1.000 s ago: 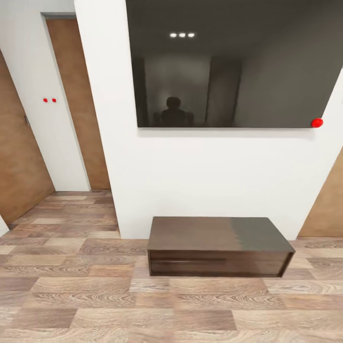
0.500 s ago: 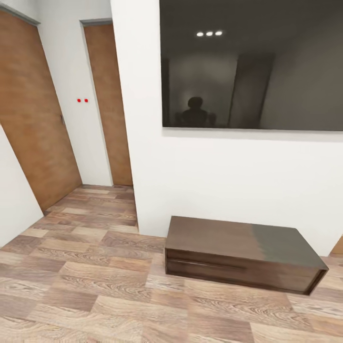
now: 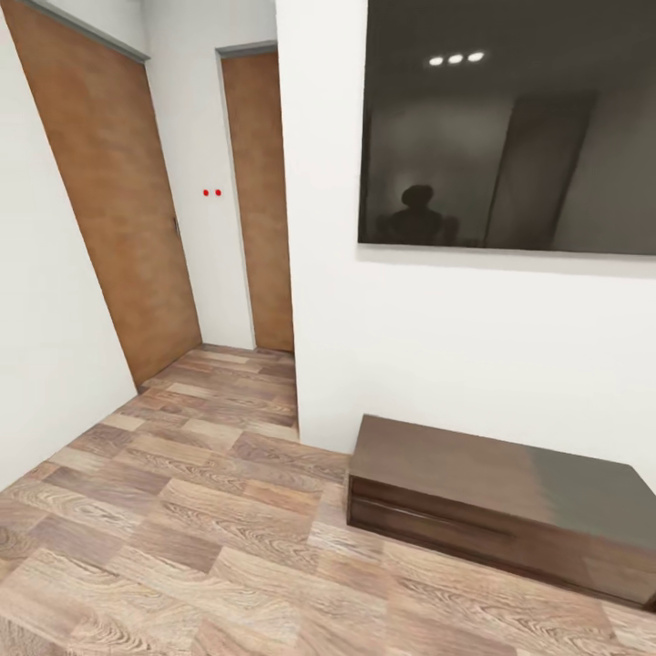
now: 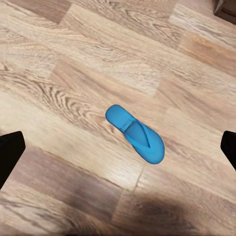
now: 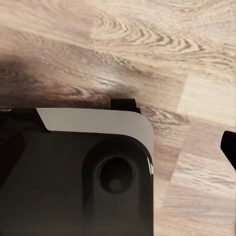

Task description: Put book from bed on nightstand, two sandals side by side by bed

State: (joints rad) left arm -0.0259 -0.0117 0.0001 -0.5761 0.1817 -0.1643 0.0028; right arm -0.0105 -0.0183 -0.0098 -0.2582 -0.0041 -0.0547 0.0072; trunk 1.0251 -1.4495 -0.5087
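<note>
You've got one blue sandal (image 4: 134,133) right under your left gripper (image 4: 118,152), lying flat on the wood-plank floor (image 4: 59,73), strap side up, all by itself and touching nothing. Your left fingertips (image 4: 10,155) sit at the far edges of the wrist picture, spread wide with bare floor and the sandal between them, so that hand is apart and empty. On the right wrist view, the robot's own dark base (image 5: 73,182) with its grey rim fills the near part, floor beyond it; one fingertip (image 5: 229,146) peeks in at the edge, and you can't tell from that whether the right gripper is apart or together. Looking ahead from the head camera, the view has swung since a second ago: the whole scene has slid rightward, so that's your camera turning, not the furniture. The low dark cabinet (image 3: 501,506) with its drawer fronts closed now sits lower right against the white wall (image 3: 401,346), its top bare. Above it hangs the big dark screen (image 3: 510,128), reflecting three ceiling lights and a silhouette. Farther back on the left, the hallway has opened up: a near brown door (image 3: 118,200), two red dots (image 3: 211,192) on the wall, and a second door (image 3: 260,200) at the end.
</note>
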